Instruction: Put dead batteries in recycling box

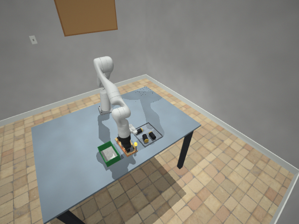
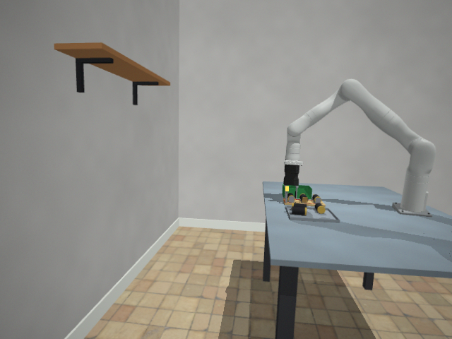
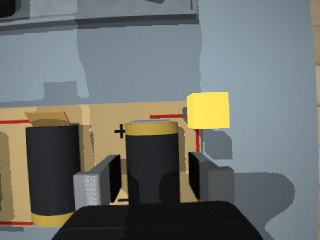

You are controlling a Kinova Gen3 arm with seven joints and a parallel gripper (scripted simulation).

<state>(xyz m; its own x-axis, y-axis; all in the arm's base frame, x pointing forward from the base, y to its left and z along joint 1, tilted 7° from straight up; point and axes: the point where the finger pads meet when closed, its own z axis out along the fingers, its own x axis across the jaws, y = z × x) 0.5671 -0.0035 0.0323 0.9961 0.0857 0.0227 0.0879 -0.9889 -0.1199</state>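
My gripper [image 3: 154, 169] [image 1: 127, 147] [image 2: 291, 184] is open, with a finger on either side of a black battery with a yellow band [image 3: 151, 155]. That battery lies in the end slot of the tan battery holder [image 3: 102, 120] [image 1: 132, 151], next to the bulb. The fingers are not touching it. The bulb [image 3: 208, 110] [image 1: 135, 143] [image 2: 287, 188] glows yellow. A second battery [image 3: 52, 167] lies in the neighbouring slot. Any further slot is cut off at the left edge of the wrist view. The green recycling box [image 1: 112, 161] [image 2: 305, 190] stands on the table beside the holder.
A flat grey tray [image 1: 158, 131] [image 2: 331, 215] [image 3: 125, 12] beyond the holder carries three loose batteries [image 1: 145, 137] [image 1: 152, 135] [image 1: 139, 130]. A small white part of my wrist shows at the tray's corner in the top view. The table edge runs close in front of the holder and the box.
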